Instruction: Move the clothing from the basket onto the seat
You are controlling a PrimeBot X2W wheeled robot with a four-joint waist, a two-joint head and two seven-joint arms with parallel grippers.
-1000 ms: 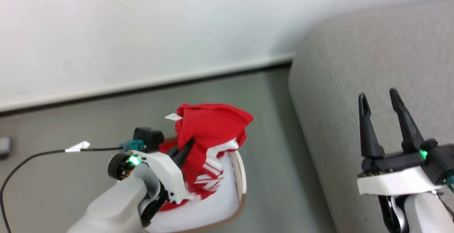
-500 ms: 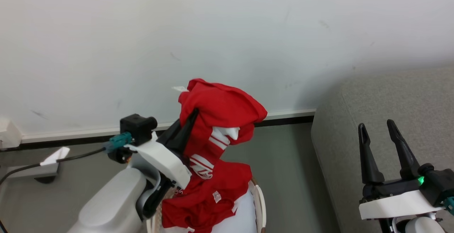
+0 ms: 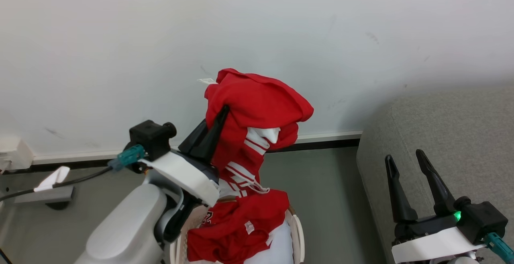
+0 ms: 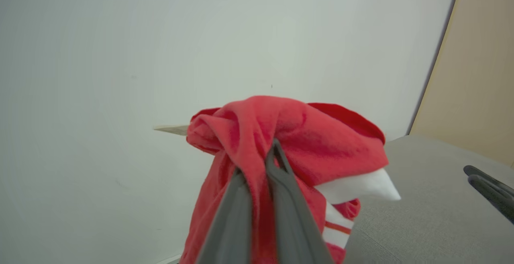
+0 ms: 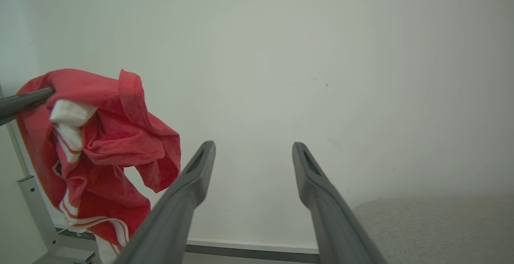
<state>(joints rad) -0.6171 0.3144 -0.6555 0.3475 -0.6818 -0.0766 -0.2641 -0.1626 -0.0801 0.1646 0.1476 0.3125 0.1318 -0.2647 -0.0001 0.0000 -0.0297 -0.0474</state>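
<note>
While left gripper [image 3: 223,113] clamps clothing [image 3: 261,103] before the white wall [image 3: 361,35], right gripper [image 3: 404,156] (spread wide) hangs near grey seat [image 3: 461,135].

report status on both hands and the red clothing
Left hand shut on the clothing, held high above the basket. Right hand open, empty, near the seat. Path to the seat looks clear.
</note>
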